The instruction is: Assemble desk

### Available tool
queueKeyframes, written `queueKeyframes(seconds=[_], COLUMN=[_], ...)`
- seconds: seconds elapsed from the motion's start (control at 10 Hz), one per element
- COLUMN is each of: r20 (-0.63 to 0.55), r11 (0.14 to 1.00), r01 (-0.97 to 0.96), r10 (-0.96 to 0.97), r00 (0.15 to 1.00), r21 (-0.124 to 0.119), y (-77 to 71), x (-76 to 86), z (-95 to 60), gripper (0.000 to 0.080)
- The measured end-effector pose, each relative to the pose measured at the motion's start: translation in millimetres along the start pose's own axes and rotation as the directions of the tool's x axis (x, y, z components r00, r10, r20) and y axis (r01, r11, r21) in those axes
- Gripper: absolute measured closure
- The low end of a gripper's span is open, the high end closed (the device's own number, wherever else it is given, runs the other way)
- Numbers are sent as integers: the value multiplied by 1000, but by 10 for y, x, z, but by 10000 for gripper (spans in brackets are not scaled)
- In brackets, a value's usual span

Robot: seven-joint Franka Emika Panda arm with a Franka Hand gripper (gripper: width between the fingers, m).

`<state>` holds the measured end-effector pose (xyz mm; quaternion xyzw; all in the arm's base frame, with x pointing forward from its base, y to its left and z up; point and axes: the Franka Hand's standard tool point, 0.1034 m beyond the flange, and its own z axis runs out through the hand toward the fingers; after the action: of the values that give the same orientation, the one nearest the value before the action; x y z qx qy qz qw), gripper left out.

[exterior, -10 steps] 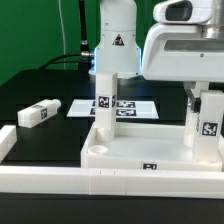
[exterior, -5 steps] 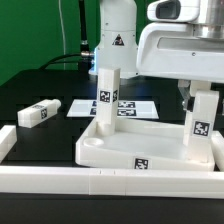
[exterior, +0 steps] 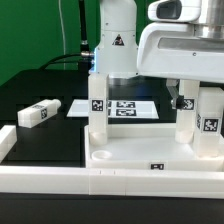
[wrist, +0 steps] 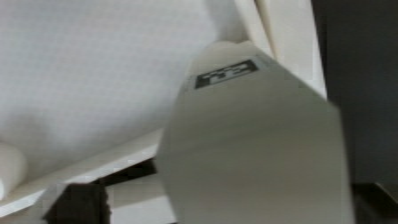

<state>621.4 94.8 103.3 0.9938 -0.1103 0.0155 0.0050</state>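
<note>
From where the exterior view looks, the white plastic tray-like tabletop (exterior: pixel 125 158) lies on the black table (exterior: pixel 40 100), pressed against the long white border rail (exterior: pixel 110 183) along the near edge. Its long axis runs across the picture, side to side, with the raised rim and hollow facing upward. Three white square block legs stand upright in it, long axes vertical: one (exterior: pixel 98 105) toward the exterior view's left, two (exterior: pixel 209 120) at the exterior view's right, each showing a black-and-white tag. A fourth loose leg (exterior: pixel 34 113) lies on its side well apart on the table, toward the exterior view's left. The flat marker board (exterior: pixel 125 107) lies behind the tray.

The gripper (exterior: pixel 188 100) hangs over the rear right-hand leg, mostly hidden by the arm's white housing; a dark finger (exterior: pixel 185 103) shows just beside the leg. It has let go of the leg.

The wrist view gives what the other lacks: a close, blurred white surface (wrist: pixel 107 80) and a pale grey slab (wrist: pixel 249 150) with a small tag; the fingertips themselves are not clear.
</note>
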Motion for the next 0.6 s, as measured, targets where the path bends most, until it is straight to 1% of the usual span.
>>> queueKeyframes(seconds=[0.2,0.5,0.6], r20=[0,0,-5], r11=[997,996,988], r01=[76,90,155], r10=[-76,-90,-155], r00=[997,996,988], r21=[1,1,2], y=[-7,9,100], x=[-2,3,38], z=[0,-1,-46], gripper=[152,150,150])
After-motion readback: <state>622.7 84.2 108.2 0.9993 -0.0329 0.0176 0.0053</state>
